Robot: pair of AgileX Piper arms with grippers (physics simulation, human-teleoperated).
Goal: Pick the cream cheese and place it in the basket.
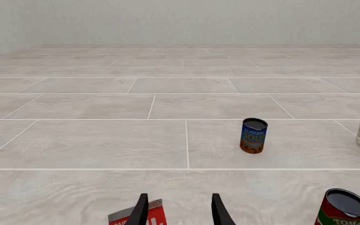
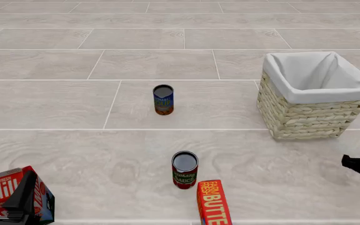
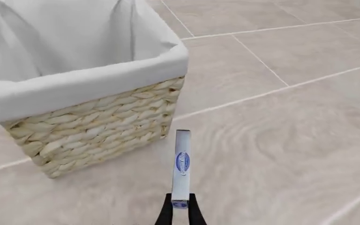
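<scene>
Jaws of the right gripper (image 3: 180, 212) are closed thin on the cream cheese (image 3: 181, 164), gripped by its near end, edge-on to the right wrist camera. Left gripper (image 1: 178, 211) jaws stand apart, holding nothing, idle at the table's near left corner beside the milk carton (image 2: 11, 190).

Progress: pick appears done. The box is clamped and seems lifted off the table, though I can't confirm the clearance. Placing remains. The box is outside the basket (image 3: 99, 117), on its near side toward the table's right edge, and below the rim as seen from the wrist. Judged remaining: raise, carry over the rim, release.

Orientation: long axis runs straight out along the fingers, away from the gripper. Narrow edge with the blue oval logo faces the camera; broad faces turned sideways against the jaws.
</scene>
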